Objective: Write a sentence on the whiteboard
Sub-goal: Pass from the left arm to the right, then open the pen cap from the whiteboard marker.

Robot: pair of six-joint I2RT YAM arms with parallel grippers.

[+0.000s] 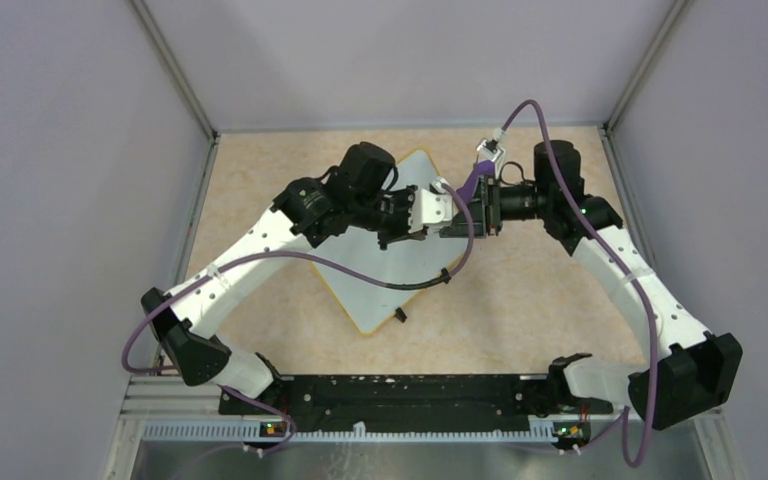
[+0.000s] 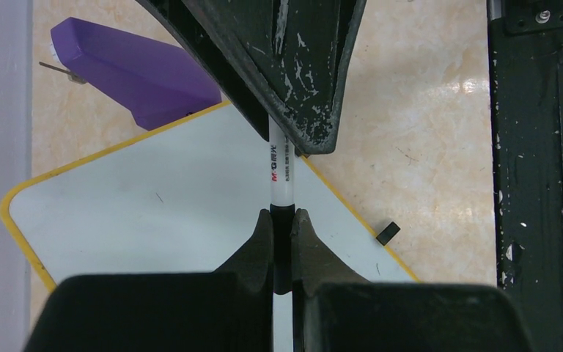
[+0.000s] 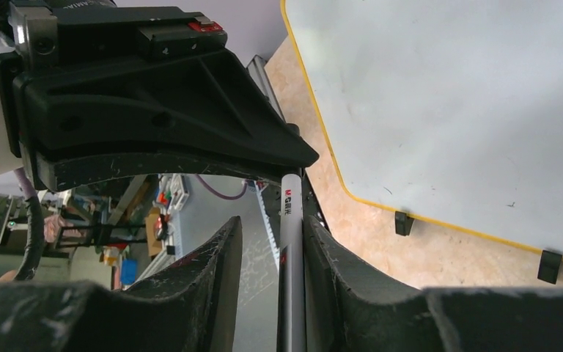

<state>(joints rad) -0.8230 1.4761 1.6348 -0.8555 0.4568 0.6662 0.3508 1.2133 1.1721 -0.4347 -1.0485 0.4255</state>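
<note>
The whiteboard (image 1: pixel 385 290) lies turned like a diamond on the table, and the parts that show are blank; no sentence is visible. It also shows in the left wrist view (image 2: pixel 154 213) and the right wrist view (image 3: pixel 447 95). My two grippers meet tip to tip above the board's right corner. My left gripper (image 2: pixel 282 220) is shut on the black end of a white marker pen (image 2: pixel 279 176). My right gripper (image 3: pixel 267 242) is open around the pen's other end (image 3: pixel 290 220); the pen rests against one finger, with a gap to the other.
A purple wedge-shaped block (image 2: pixel 132 70) is my right gripper's camera mount, also visible in the top view (image 1: pixel 473 180). Small black clip feet (image 3: pixel 404 223) stand on the board's rim. Grey walls close in the tan table (image 1: pixel 540 300) on three sides.
</note>
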